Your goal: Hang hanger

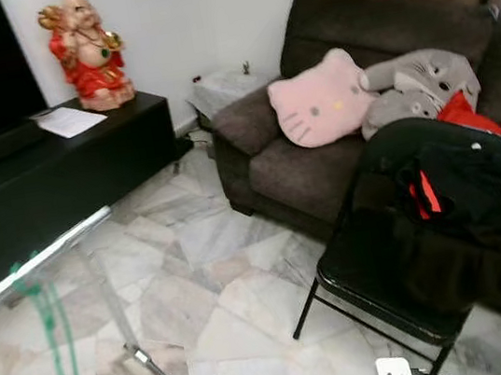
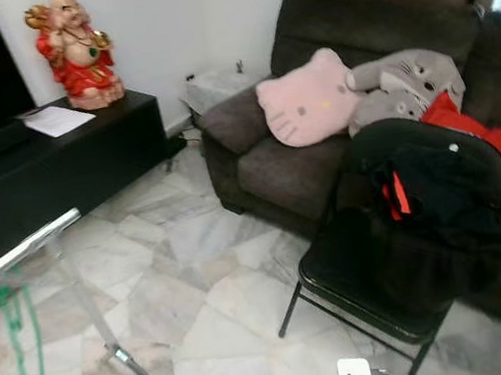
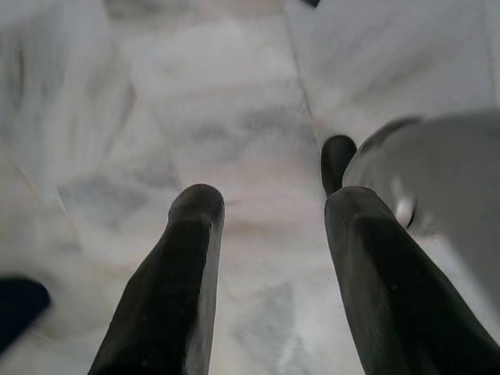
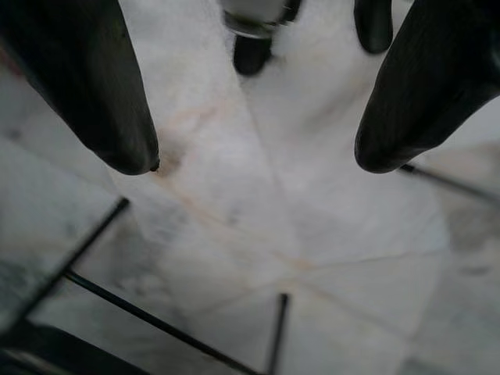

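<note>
At this moment I found the green hanger hanging from the silver rail of a clothes rack at the near left of the head view, its body dropping straight down from the bar toward the marble floor. The rail ran slanted, rising from the left edge toward the middle of the room, with one rack leg angling down to the floor. My left gripper pointed down at bare floor tiles, its two fingers spread apart with nothing between them. My right gripper likewise faced the floor, fingers apart and empty, with thin black chair legs crossing below it. The folding chair, draped with a black and red garment, stood at the right, in front of the dark sofa. I judged the hanger to lie on my left side, low and close, so the left arm was the nearer one. Whether this hanger was already seated as required, or another was wanted, I could not tell.
</note>
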### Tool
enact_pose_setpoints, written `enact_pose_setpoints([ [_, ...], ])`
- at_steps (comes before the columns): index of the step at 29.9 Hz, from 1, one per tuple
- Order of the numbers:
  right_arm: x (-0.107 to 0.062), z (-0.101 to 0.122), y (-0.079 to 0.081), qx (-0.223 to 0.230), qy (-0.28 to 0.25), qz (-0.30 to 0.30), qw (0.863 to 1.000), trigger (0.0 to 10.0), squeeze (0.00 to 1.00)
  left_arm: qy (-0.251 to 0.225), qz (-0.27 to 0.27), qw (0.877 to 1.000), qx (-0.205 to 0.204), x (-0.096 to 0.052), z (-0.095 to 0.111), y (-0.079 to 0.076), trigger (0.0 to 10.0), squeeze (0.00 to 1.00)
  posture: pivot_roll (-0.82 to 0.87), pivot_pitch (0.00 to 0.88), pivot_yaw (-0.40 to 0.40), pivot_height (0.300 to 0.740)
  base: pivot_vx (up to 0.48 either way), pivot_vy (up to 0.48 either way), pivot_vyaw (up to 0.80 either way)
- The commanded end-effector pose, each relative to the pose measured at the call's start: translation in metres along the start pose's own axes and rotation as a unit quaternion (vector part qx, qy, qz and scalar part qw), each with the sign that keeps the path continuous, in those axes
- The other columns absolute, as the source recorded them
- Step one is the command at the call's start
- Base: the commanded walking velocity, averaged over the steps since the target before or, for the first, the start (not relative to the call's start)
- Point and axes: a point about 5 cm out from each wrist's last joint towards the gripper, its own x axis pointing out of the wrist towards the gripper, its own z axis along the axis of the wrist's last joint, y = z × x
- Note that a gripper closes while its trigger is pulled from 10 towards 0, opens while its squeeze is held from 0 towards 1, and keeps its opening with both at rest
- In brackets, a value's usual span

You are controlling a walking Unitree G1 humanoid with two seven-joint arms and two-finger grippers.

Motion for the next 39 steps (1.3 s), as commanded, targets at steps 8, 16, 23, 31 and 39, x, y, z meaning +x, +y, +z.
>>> enact_pose_setpoints([
  [8,-0.001,-0.005,-0.011,-0.001,0.011,-0.015,1.0,10.0,0.0,-0.012,-0.008,1.0,0.003,0.003,0.01,-0.007,10.0,0.0,0.08,0.0,-0.008,0.74,0.271,0.0,-0.75],
  [16,-0.001,-0.005,-0.011,0.0,0.007,-0.015,1.0,10.0,0.0,-0.001,0.001,1.0,0.004,-0.002,-0.005,0.005,10.0,0.0,0.08,0.0,-0.007,0.74,0.128,0.0,0.0],
  [23,-0.001,-0.003,-0.012,0.004,-0.005,-0.021,1.0,10.0,0.0,0.001,0.004,1.0,0.004,-0.005,-0.009,0.011,10.0,0.0,0.08,0.0,-0.006,0.74,0.0,0.0,0.0],
  [31,-0.004,0.007,-0.015,0.007,-0.075,-0.053,0.996,10.0,0.0,-0.014,-0.005,1.0,0.008,0.002,0.008,-0.006,10.0,0.0,0.06,0.0,-0.006,0.74,0.0,0.0,0.0],
  [39,-0.012,0.077,-0.038,-0.065,-0.265,-0.074,0.959,10.0,0.0,-0.009,-0.004,1.0,0.009,0.001,0.005,-0.004,10.0,0.0,0.04,0.0,-0.02,0.74,0.0,0.0,0.0],
])
